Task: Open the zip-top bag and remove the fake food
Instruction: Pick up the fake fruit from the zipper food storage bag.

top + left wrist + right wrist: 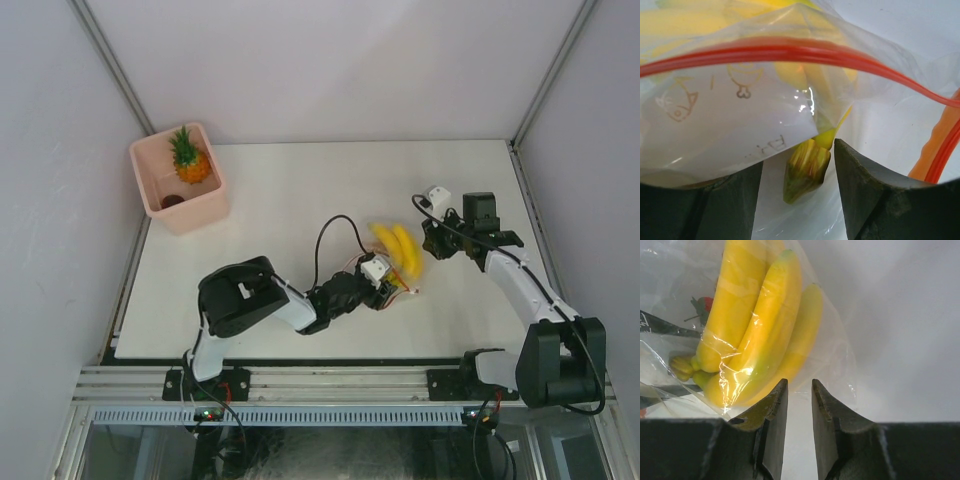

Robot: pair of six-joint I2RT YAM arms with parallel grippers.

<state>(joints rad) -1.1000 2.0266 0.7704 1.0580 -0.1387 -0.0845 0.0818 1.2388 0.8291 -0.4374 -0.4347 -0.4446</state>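
Observation:
The zip-top bag (408,285) is on the table between my two grippers, its red-orange zip strip (790,50) facing the left one. A yellow banana bunch (397,250) sits inside it. My left gripper (799,165) is open at the bag's mouth, and the bunch's greenish stem (807,170) lies between its fingers without touching them. My right gripper (800,385) is at the bag's far end, its jaws nearly together on the clear film (835,355) just below the bananas (765,325). An orange pineapple (190,160) stands in the pink bin.
The pink bin (205,205) stands at the table's back left corner, with a small dark piece beside the pineapple. Grey walls close in the left, back and right sides. The left arm's black cable (325,240) loops over the table's middle.

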